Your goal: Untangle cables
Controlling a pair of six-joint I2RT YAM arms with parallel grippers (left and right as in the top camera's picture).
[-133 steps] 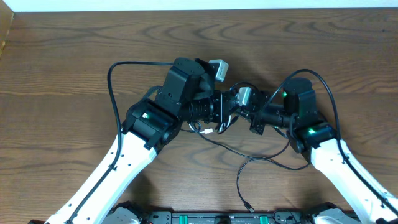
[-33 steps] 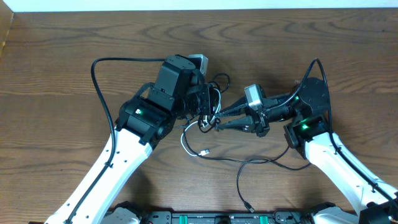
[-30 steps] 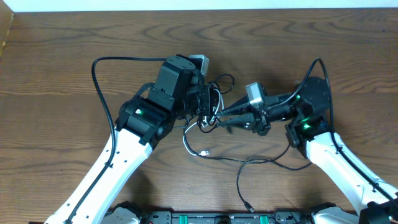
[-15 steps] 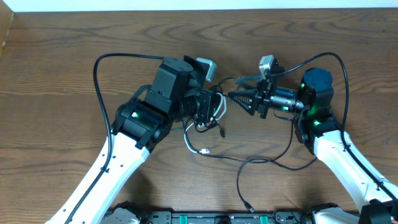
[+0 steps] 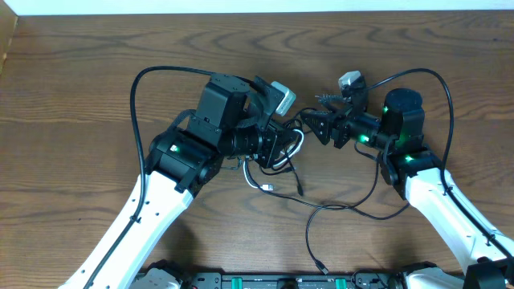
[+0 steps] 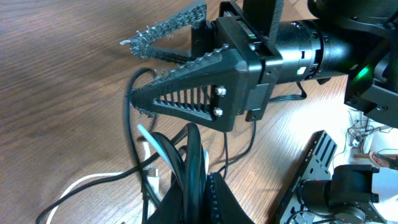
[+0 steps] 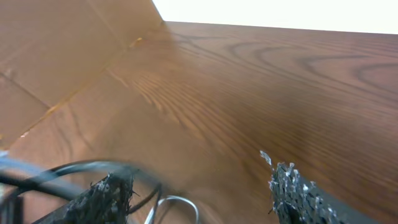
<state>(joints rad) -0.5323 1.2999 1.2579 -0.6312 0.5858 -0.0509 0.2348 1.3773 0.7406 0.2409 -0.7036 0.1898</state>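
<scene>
My left gripper (image 5: 280, 149) is shut on a small bundle of thin black cables (image 5: 291, 141), which loop out past its fingers. In the left wrist view those cables (image 6: 189, 163) run up from between the pinched jaws of the left gripper (image 6: 196, 190), and a white cable (image 6: 87, 185) lies on the wood to the left. My right gripper (image 5: 315, 114) faces the bundle from the right, open and holding nothing. Its spread fingers (image 6: 186, 84) hang just beyond the loops. In the right wrist view the right gripper (image 7: 202, 196) frames blurred cable loops (image 7: 171, 204).
A white cable end (image 5: 259, 181) and a long black cable (image 5: 333, 207) trail across the wooden table (image 5: 80, 96) toward the front edge, ending in a plug (image 5: 320, 267). Thick black arm wires (image 5: 144, 80) arc over both arms. A black rail (image 5: 265, 281) runs along the front.
The right gripper has let go of the cables, opened wide and drawn back up and to the right. The left gripper, still shut on the bundle, has shifted slightly left.
</scene>
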